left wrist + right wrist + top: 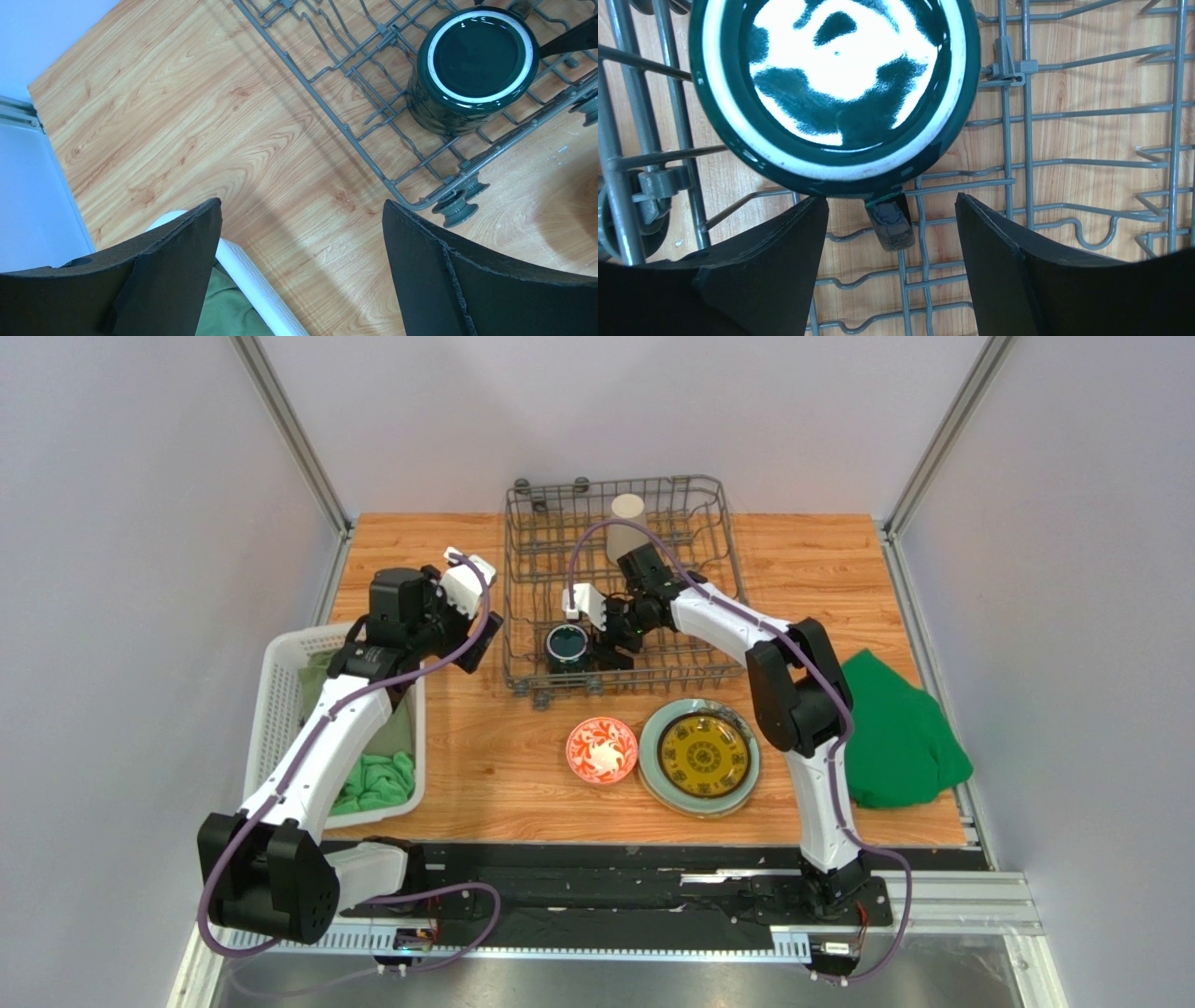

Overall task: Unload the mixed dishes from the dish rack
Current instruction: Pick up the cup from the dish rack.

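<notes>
the red-and-white bowl [602,751] and the stacked plates [701,756] sit out on the table [463,798] — done, i judge. the dark teal mug [568,646] and beige tumbler [627,525] stand in the dish rack [511,574], not yet unloaded. right gripper [892,198] straddles the mug's handle [889,220], jaws apart; left gripper [302,203] gapes, empty.

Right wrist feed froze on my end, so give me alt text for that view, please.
The right tool is open, its black fingers on either side of the handle of the dark teal mug, not yet touching it. The mug stands in the grey wire dish rack, filling the upper left, with wooden tabletop showing through the wires.
</notes>
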{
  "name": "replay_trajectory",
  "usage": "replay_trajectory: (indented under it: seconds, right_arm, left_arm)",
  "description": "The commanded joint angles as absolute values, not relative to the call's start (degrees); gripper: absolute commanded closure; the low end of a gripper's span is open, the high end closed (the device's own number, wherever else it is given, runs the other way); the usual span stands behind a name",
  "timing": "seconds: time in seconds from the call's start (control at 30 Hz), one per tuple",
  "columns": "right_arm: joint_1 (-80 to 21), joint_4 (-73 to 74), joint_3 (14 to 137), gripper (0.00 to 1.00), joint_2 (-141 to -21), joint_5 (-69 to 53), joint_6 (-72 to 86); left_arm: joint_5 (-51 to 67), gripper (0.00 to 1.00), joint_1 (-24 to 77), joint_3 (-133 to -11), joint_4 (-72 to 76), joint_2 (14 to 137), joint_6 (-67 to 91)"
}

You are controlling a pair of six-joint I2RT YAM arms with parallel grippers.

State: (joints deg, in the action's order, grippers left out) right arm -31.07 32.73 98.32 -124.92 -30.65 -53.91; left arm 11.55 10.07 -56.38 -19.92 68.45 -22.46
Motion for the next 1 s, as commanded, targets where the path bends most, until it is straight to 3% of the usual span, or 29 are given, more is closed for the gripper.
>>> replay_trajectory:
  seconds: [0.0, 0.23, 0.97]
  right_arm:
    - [-31.81, 32.25, 101.95, 0.29, -125.95, -32.87, -55.90]
    - [-32.08, 33.66, 104.24, 0.37, -127.62, -32.52, -56.25]
    - [-32.17, 34.19, 102.13, 0.91, -126.74, -31.20, -54.06]
  left_arm:
    - [10.64, 0.07, 9.67, -56.51, -18.63, 67.41, -23.82]
    - [10.20, 0.07, 9.67, -56.78, -18.28, 68.29, -23.99]
    - [10.63, 0.07, 9.58, -55.55, -17.58, 67.76, -23.91]
